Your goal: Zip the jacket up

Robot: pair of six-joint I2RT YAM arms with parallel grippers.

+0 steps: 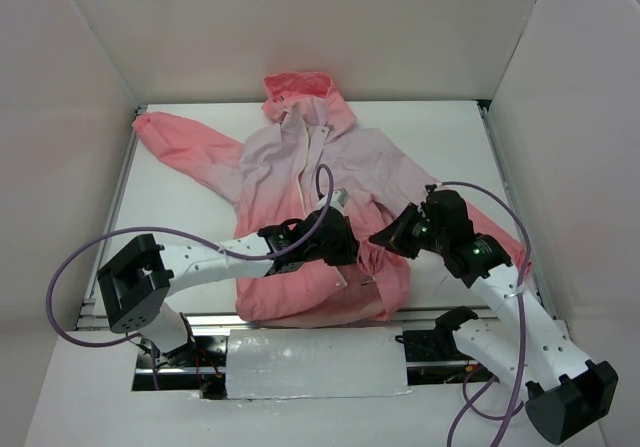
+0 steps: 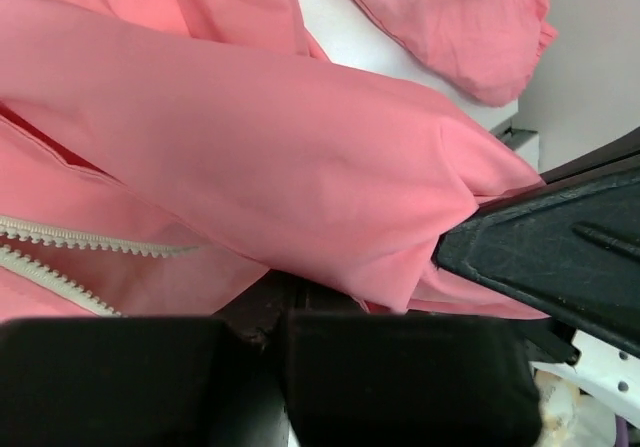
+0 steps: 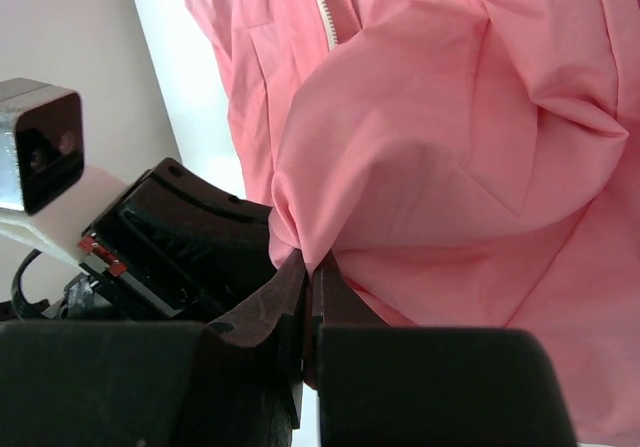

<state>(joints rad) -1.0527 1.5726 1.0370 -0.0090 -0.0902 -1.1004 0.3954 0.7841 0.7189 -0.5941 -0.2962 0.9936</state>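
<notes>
The jacket lies flat on the white table, hood at the far end, coral pink fading to pale lilac on the chest. Its white zipper is open lower down; loose teeth show in the left wrist view. My left gripper is over the lower front, its jaws shut with a pink fold draped over the tips. My right gripper sits just right of it, shut on a pinched fold of pink fabric. The two grippers nearly touch.
White walls enclose the table on three sides. The jacket's right sleeve stretches to the far left corner. A silver taped plate lies at the near edge between the arm bases. Purple cables loop beside both arms.
</notes>
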